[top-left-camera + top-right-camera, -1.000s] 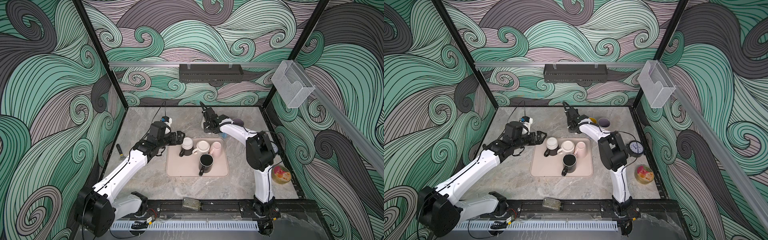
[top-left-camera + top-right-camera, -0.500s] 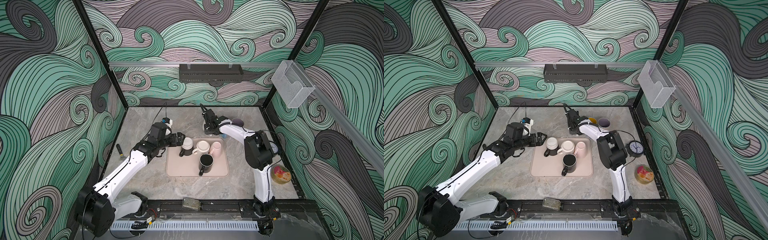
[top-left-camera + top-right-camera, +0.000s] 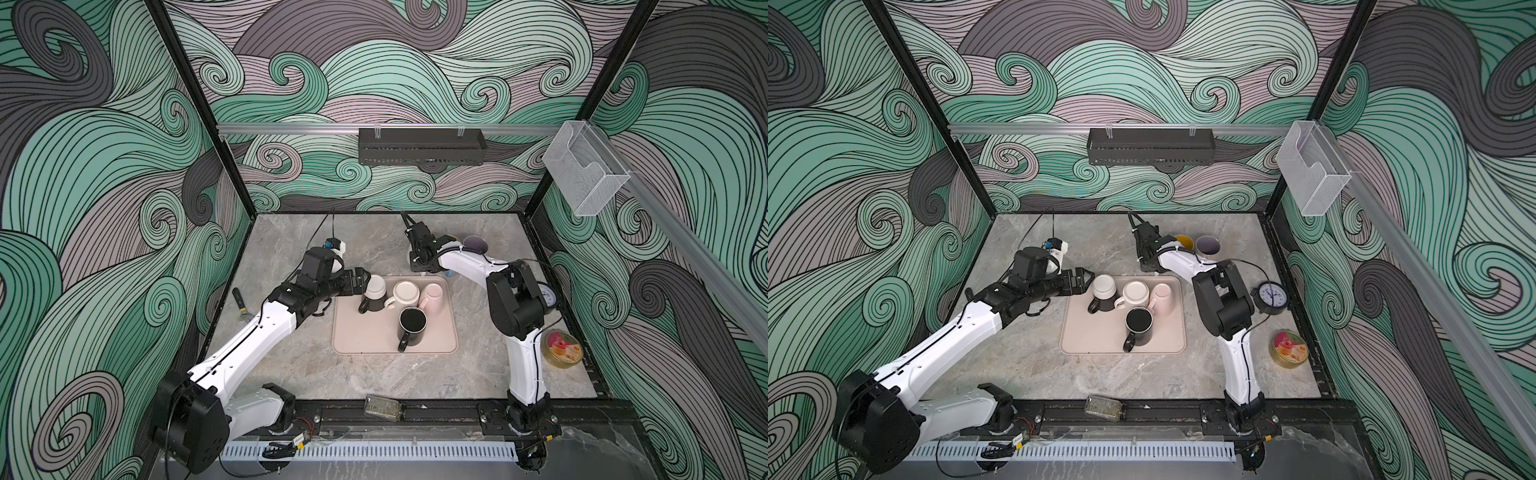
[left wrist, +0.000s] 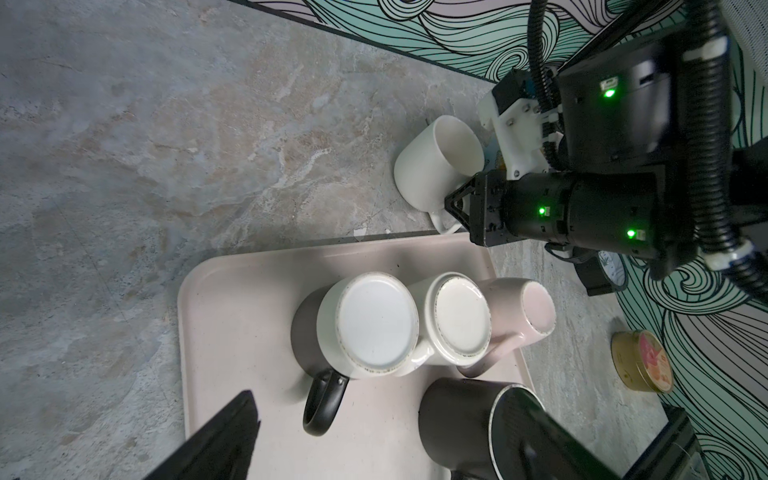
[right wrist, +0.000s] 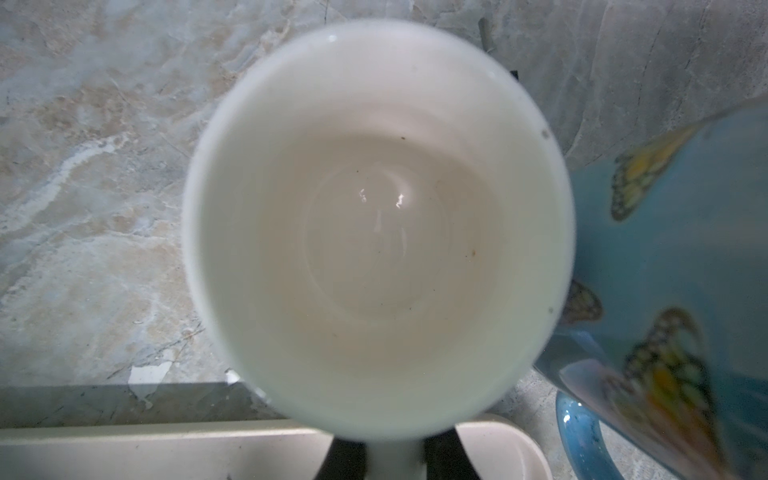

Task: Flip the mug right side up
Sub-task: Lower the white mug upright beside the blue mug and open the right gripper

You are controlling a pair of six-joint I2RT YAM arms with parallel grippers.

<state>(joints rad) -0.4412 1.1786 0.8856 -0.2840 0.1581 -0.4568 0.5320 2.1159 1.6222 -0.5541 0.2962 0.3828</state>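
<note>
My right gripper (image 3: 417, 266) is shut on the handle of a white mug (image 4: 436, 166) just behind the tray's far edge. The mug's mouth faces up, and the right wrist view looks straight into its empty inside (image 5: 378, 232). I cannot tell whether its base rests on the table. In both top views the gripper hides most of this mug. My left gripper (image 3: 365, 279) (image 3: 1088, 276) is open beside an upside-down black-and-white mug (image 3: 374, 291) (image 4: 365, 324) at the tray's back left. Its fingers (image 4: 224, 436) are apart and hold nothing.
On the pink tray (image 3: 357, 345) (image 4: 232, 299) a cream mug (image 3: 405, 293) and a pink mug (image 3: 432, 297) stand upside down, and a black mug (image 3: 411, 326) stands upright. A blue butterfly mug (image 5: 673, 249) stands beside the white one. Two cups (image 3: 1207, 245), a clock (image 3: 1271, 297) and a tin (image 3: 1289, 349) sit to the right.
My left gripper has barely moved and is still open. The right gripper has come down a little and stays shut on the white mug's handle.
</note>
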